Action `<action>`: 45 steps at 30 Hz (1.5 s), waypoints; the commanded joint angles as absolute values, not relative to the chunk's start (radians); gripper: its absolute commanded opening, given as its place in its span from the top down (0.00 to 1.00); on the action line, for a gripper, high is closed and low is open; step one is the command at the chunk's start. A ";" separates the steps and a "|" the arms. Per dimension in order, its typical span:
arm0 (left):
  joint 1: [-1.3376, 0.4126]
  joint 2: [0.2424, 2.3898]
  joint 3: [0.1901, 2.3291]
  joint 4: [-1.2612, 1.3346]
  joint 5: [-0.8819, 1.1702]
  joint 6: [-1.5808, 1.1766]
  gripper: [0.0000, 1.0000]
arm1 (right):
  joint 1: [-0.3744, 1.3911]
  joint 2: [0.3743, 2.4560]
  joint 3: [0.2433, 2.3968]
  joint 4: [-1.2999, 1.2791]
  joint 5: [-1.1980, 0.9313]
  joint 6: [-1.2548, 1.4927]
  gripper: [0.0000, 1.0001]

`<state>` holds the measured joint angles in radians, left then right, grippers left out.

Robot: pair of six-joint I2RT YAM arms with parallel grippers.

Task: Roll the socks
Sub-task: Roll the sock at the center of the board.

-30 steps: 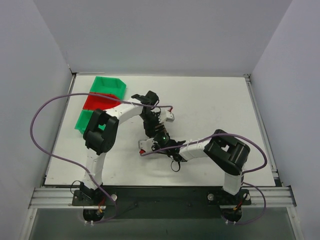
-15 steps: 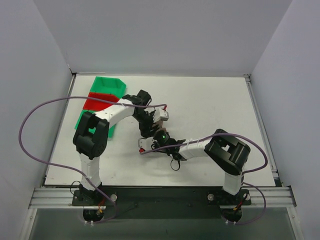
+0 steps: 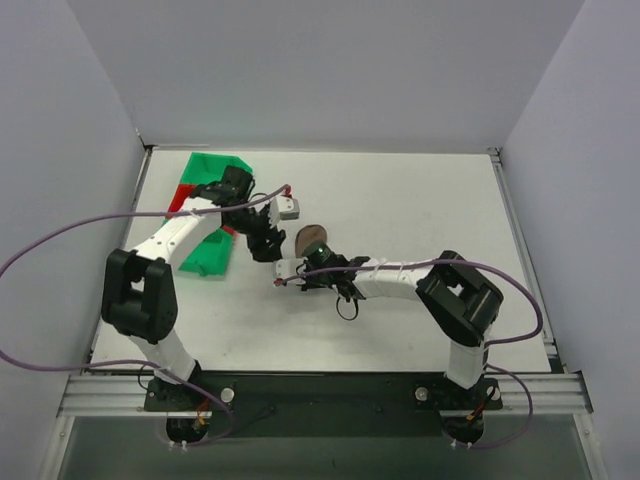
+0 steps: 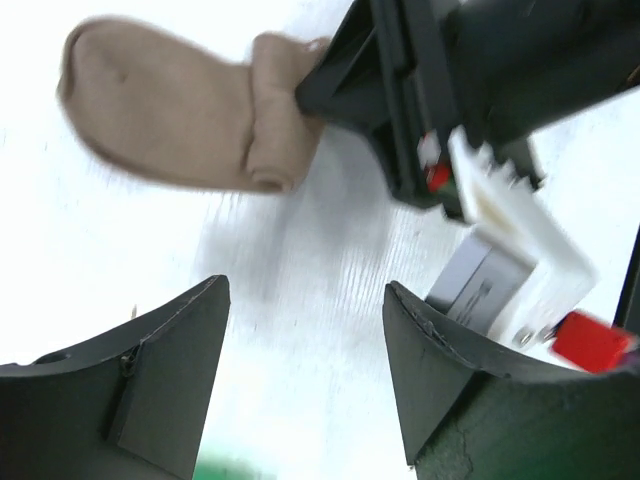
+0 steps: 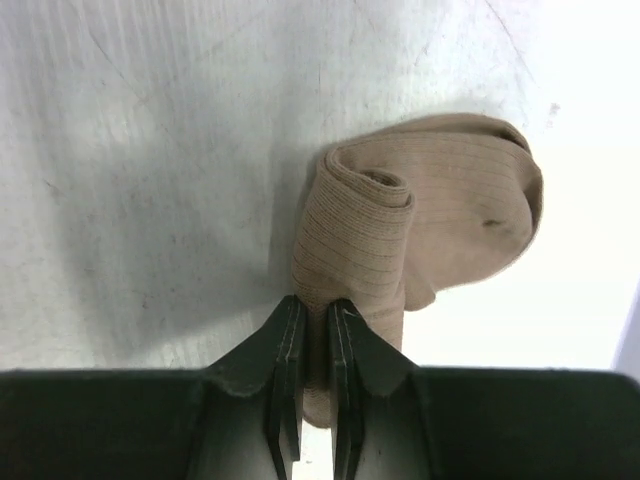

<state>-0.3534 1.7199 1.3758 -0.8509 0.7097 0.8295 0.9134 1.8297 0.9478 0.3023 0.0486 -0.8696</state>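
The tan-brown sock (image 5: pixel 430 220) lies on the white table, partly rolled; its maroon cuff is hidden. My right gripper (image 5: pixel 318 310) is shut on the rolled end of the sock. In the top view the sock (image 3: pixel 313 239) shows just beyond the right gripper (image 3: pixel 315 262). My left gripper (image 3: pixel 265 250) is open and empty, to the left of the sock and apart from it. In the left wrist view the sock (image 4: pixel 170 115) lies ahead of the open left gripper (image 4: pixel 305 290), with the right gripper (image 4: pixel 330 95) holding its roll.
Two green bins (image 3: pixel 217 170) (image 3: pixel 207 257) and a red bin (image 3: pixel 186 201) stand at the table's far left, close beside the left arm. Purple cables loop from both arms. Grey walls enclose the table on three sides.
My left arm has swung left and away from the sock, toward the bins, uncovering it. My right gripper has stayed shut on the sock and turned slightly in place.
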 commanded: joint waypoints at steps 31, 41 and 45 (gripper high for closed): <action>-0.564 1.243 0.540 -0.016 0.338 0.951 0.30 | 0.589 2.295 1.868 -0.818 -0.949 -0.391 1.00; -0.672 1.288 0.459 0.253 0.227 0.991 0.30 | 0.542 2.439 2.011 -0.917 -1.072 -0.330 1.00; -0.715 1.322 0.459 0.278 0.212 1.041 0.30 | 0.529 2.485 2.029 -0.982 -1.089 -0.360 1.00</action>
